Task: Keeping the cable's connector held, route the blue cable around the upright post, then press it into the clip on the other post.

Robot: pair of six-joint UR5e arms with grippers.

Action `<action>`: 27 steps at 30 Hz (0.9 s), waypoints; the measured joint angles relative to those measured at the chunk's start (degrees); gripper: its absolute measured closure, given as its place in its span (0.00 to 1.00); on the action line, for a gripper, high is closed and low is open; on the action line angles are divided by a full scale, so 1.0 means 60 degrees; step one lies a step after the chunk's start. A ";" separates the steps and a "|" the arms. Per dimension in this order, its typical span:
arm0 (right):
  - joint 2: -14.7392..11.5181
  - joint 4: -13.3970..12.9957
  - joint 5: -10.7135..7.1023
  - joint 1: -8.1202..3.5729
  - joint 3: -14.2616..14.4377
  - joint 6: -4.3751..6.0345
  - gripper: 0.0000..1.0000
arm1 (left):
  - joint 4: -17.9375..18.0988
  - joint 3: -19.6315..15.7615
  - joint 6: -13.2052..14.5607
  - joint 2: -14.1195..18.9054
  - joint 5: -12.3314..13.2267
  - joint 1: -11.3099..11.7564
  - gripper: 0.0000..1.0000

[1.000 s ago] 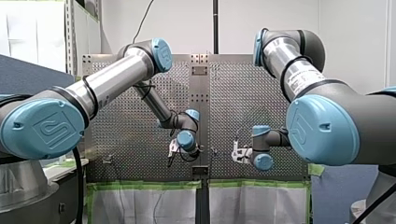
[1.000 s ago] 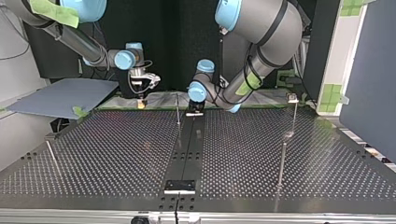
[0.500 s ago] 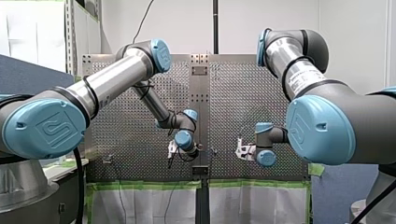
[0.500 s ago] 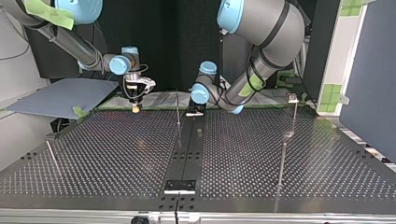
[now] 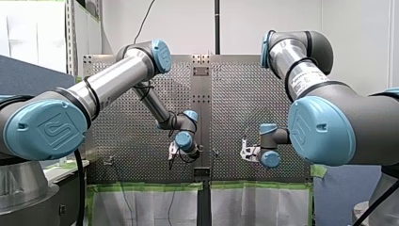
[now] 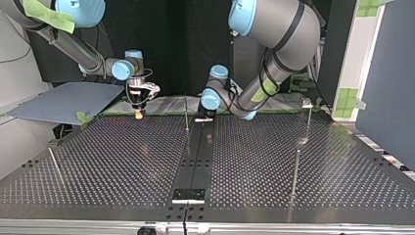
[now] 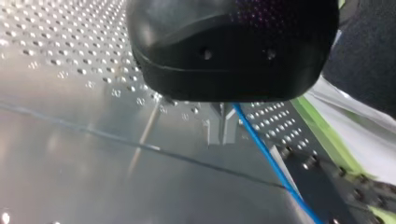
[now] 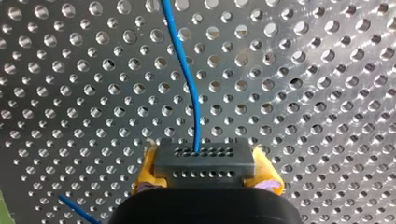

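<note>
Two yellow pads (image 8: 145, 172) of my right gripper (image 8: 205, 164) pinch the dark connector (image 8: 204, 154); the blue cable (image 8: 187, 74) runs from it ahead over the perforated table (image 8: 303, 93). In the top view this gripper hangs upper left, my left gripper (image 6: 204, 116) at centre beside a thin post (image 6: 186, 115); its grip I cannot tell.

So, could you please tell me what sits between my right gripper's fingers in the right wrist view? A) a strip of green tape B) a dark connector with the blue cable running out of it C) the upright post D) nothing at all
B: the dark connector sits clamped between the right gripper's yellow pads, and the blue cable leads out of it across the perforated table.
</note>
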 joint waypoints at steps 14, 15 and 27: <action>0.0300 0.0007 -0.0037 -0.0020 -0.0087 0.0000 1.00 | 0.0376 -0.0001 0.0731 0.0017 0.0626 -0.0306 0.00; 0.0308 0.0008 -0.0038 -0.0021 -0.0091 0.0000 1.00 | 0.0317 -0.0001 0.0820 0.0015 0.0558 -0.0322 0.00; 0.0327 0.0023 -0.0109 -0.0036 -0.0109 0.0000 1.00 | -0.0506 -0.0106 0.1377 0.0080 -0.0292 -0.0490 0.00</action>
